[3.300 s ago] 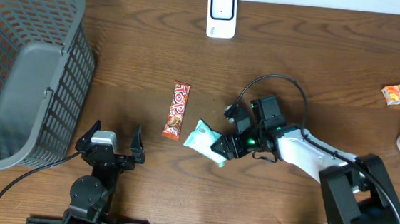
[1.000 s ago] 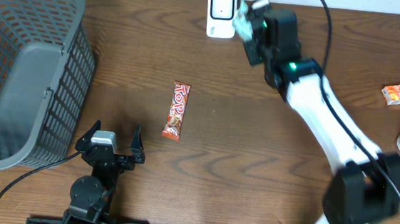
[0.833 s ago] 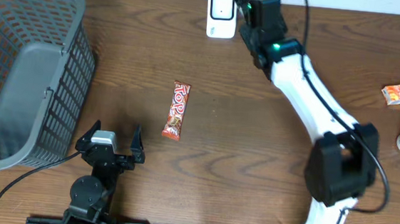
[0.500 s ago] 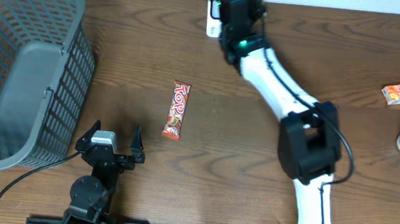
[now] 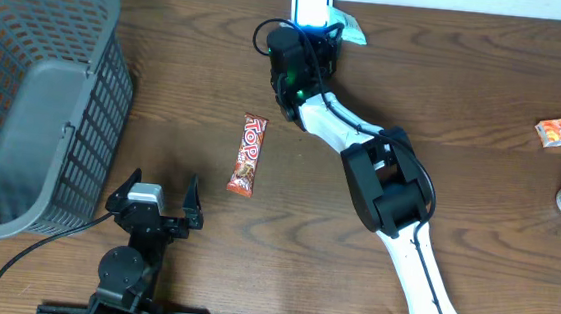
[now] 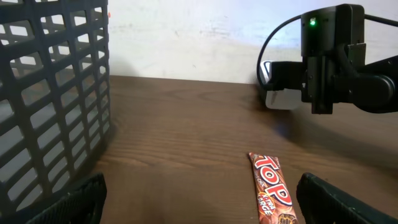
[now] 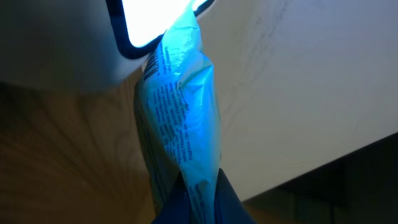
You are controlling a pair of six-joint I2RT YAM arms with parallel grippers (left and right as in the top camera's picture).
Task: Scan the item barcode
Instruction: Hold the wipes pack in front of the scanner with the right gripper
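1. Now the right tool (image 7: 194, 208) is pressed together on the bottom edge of a pale blue packet (image 7: 180, 124).
2. The packet rises straight from the tool's tips, its top end in front of the scanner's (image 7: 74, 50) lit window.
3. The left tool (image 5: 165, 198) is spread wide and holds nothing; a Top candy bar (image 6: 270, 190) lies on the counter (image 6: 186, 143) ahead of it, slightly right.

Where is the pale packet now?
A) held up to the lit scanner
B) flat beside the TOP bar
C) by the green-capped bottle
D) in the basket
A: the right gripper pinches the packet, its top end at the glowing scanner.
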